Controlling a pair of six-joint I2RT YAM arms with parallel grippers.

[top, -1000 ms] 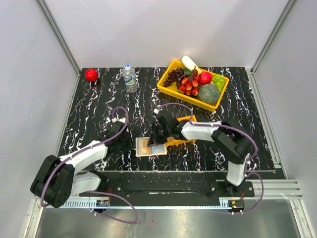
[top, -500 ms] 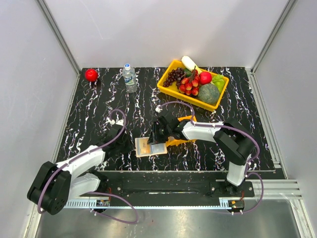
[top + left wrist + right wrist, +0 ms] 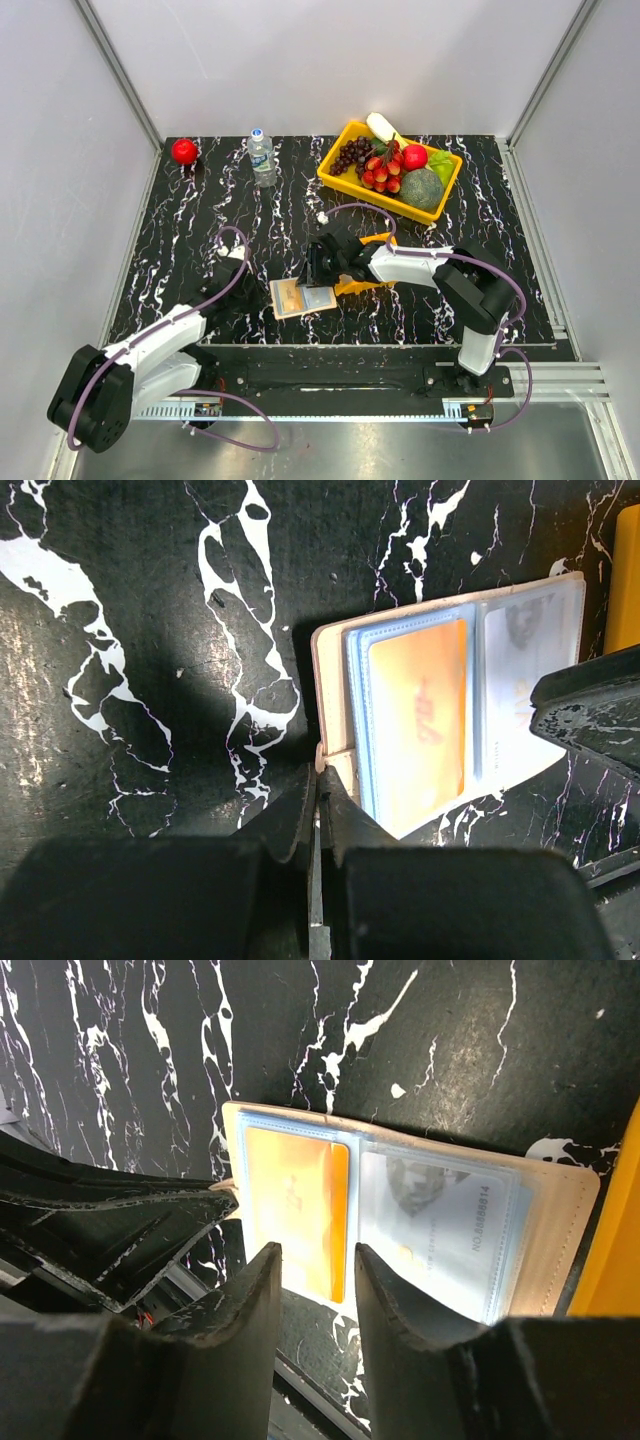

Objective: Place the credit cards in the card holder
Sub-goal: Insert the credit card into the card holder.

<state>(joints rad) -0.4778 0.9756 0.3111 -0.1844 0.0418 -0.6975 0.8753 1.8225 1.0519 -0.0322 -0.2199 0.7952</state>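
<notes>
The tan card holder [image 3: 303, 298] lies open on the black marble table, near the front edge. Its sleeves hold an orange card [image 3: 295, 1210] and a silvery-grey card [image 3: 440, 1230]. My left gripper [image 3: 322, 772] is shut, pinching the holder's beige left edge [image 3: 335, 680]; in the top view it [image 3: 255, 296] sits just left of the holder. My right gripper [image 3: 316, 1260] is open and empty, hovering over the holder's far edge in the top view [image 3: 318, 272]. No loose cards show.
A small orange tray [image 3: 352, 287] lies under the right arm, just off the holder's right side; its edge shows in the right wrist view [image 3: 622, 1250]. A yellow fruit basket [image 3: 338, 176], a water bottle [image 3: 262, 157] and a red apple [image 3: 184, 151] stand at the back.
The left arm has swung out to the left while its gripper stays at the holder's edge. The holder has turned slightly and shifted a little left. The right gripper has barely moved.
</notes>
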